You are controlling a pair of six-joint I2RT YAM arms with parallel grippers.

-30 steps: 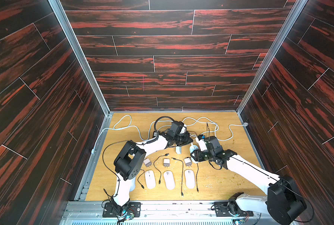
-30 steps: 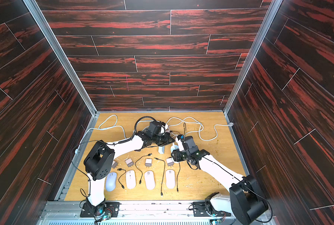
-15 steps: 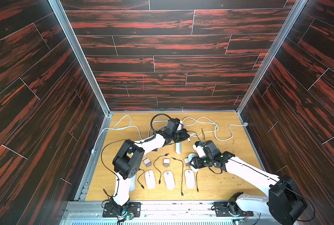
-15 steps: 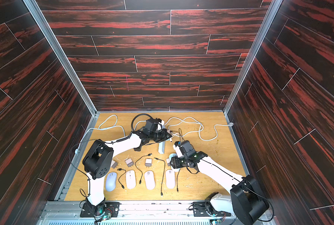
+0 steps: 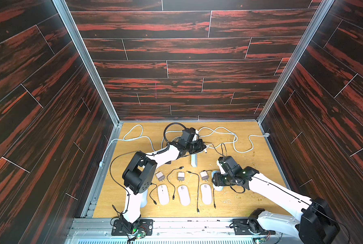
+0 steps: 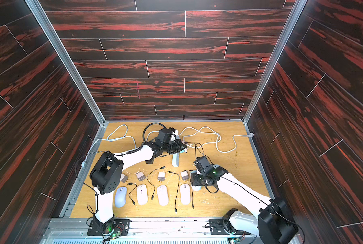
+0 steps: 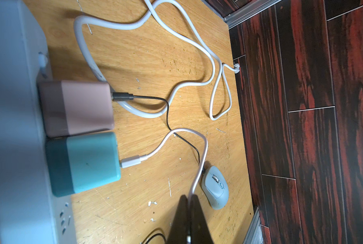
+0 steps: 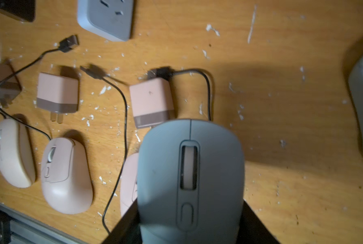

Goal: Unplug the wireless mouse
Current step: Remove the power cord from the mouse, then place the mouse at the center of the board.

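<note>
The right fingers (image 8: 258,230) are clamping the cable-free grey mouse (image 8: 190,179) beside the pink mice (image 8: 65,175) while the left fingers (image 7: 179,221) are pinching the pale cable (image 7: 204,147); I'm reckoning lowering onto the tabletop (image 8: 292,190) and releasing is next.

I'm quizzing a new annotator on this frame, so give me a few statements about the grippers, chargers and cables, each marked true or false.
1. The right gripper holds a grey-blue mouse. True.
2. The left gripper is open and empty. False: it is shut on the white cable.
3. The teal charger is unplugged. False: it sits in the power strip, beside a pink charger.
4. A black cable is plugged into that pink charger. True.
5. Every charger is in the strip. False: loose pink chargers lie on the table.
</note>
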